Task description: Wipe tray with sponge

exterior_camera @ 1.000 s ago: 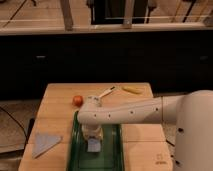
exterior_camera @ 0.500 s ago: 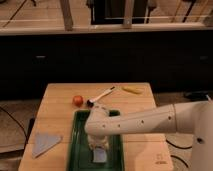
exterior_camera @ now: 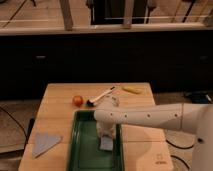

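Observation:
A dark green tray with a raised rim lies on the wooden table, at its front middle. A small pale grey-blue sponge rests on the tray's floor, right of centre. My white arm reaches in from the right, and the gripper points down directly over the sponge, touching its top. The fingers show below the arm's wrist.
A flat grey-blue triangular cloth lies at the table's front left. A red-orange round fruit, a dish brush and a yellow piece lie behind the tray. The wooden table has edges near on all sides.
The arm and gripper have shifted slightly along the tray with the sponge under it; the sponge sits a little further right than one second ago.

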`<state>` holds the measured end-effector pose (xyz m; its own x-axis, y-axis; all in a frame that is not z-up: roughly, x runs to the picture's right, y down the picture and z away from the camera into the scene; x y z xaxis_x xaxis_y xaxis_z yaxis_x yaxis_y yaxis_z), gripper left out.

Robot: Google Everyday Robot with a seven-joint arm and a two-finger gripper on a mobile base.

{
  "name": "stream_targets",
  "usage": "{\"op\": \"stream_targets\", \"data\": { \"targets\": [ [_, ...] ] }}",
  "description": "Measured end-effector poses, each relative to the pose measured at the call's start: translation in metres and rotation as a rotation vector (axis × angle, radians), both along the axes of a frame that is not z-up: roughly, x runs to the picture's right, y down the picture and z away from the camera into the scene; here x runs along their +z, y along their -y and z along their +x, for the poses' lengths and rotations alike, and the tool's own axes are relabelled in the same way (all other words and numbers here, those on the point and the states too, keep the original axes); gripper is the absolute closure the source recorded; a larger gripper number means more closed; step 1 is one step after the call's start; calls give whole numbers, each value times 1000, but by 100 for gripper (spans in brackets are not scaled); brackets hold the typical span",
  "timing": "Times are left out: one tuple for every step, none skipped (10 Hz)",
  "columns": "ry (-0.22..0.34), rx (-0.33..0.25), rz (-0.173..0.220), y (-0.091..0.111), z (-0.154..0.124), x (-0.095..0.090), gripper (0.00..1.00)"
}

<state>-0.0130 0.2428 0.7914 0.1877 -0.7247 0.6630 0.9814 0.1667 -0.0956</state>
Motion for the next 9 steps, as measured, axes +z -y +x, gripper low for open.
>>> {"op": "stream_targets", "data": {
  "targets": [
    [11,-9,-2,4,-14,3,100],
    [36,-33,-6,3,-36,2,100],
    [60,-55,-11,-2,-53,-2,100],
    [74,-70,-16,-8,-61,-6,100],
    [91,-89,-28,-20,-69,-14,100],
    [104,-108,-42,-33,-73,-22,100],
    [104,-107,-51,-42,-73,-27,100],
    [97,-101,-58,-48,-66,-29,100],
    [85,-85,-61,-49,-55,-29,100]
  ]
}}
